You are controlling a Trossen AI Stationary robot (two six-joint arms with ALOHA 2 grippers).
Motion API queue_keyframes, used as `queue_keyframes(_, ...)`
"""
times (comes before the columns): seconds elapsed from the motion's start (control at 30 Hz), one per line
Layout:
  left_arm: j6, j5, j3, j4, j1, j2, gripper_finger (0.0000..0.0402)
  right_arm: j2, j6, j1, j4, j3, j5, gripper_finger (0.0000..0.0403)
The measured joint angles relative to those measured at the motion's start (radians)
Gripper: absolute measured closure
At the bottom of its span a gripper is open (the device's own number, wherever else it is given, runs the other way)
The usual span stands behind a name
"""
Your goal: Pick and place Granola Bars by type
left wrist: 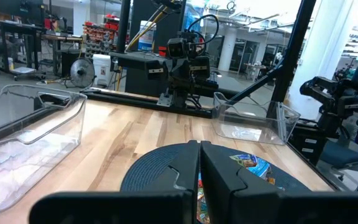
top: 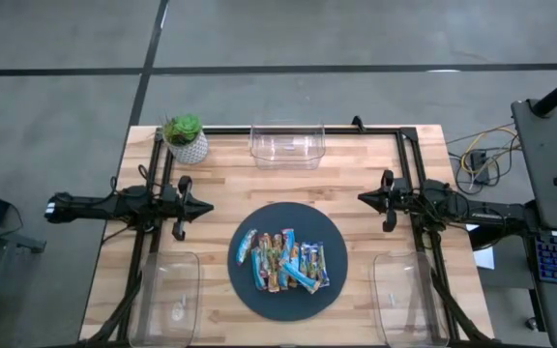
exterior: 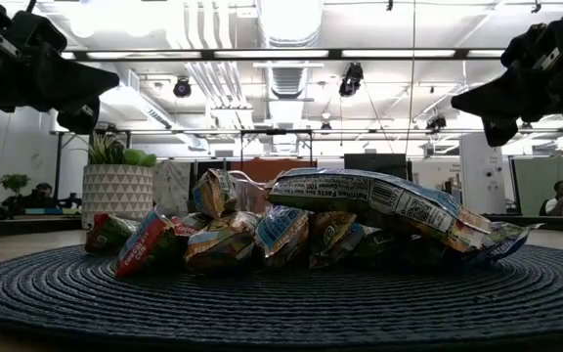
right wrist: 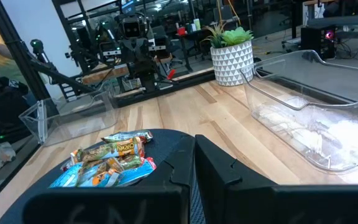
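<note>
Several wrapped granola bars [top: 282,261] in blue, green and brown wrappers lie in a loose pile on a dark round woven mat [top: 287,217] at the table's middle; the low view shows the granola bars [exterior: 291,230] heaped on one another. My left gripper [top: 206,206] hovers shut over the table's left side, level and pointing at the mat. My right gripper [top: 363,198] hovers shut on the right, facing it. In the wrist views the left gripper [left wrist: 200,147] and the right gripper [right wrist: 194,140] show nothing between their fingers.
Three clear plastic bins stand around the mat: one at the far edge [top: 287,145], one near left [top: 167,295], one near right [top: 409,295]. A potted plant [top: 185,138] stands at the far left corner. Dark rails frame the table.
</note>
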Motion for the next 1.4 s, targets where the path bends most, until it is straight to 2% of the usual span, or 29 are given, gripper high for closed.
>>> queue_keyframes(0.23,0.0,-0.003,-0.002,0.036,0.0,0.0,0.0401,0.0,0.0,0.0,0.0,0.0,0.0,0.0394)
queue_keyframes(0.53,-0.047,-0.003,-0.002,0.201,0.0,0.0,0.0401,0.0,0.012,0.0,0.001,0.0,0.001,0.0394)
queue_keyframes(1.0,-0.3,-0.001,-0.002,0.251,0.0,0.0,0.0401,0.0,0.405,0.0,0.014,0.0,0.002,0.0394)
queue_keyframes(1.2,-0.391,-0.001,-0.001,0.256,0.0,0.0,0.0401,0.0,0.485,0.0,0.036,0.0,0.004,0.0394)
queue_keyframes(1.4,-0.404,-0.002,-0.001,0.292,0.0,0.0,0.0401,0.0,0.565,0.0,0.083,0.0,0.004,0.0394)
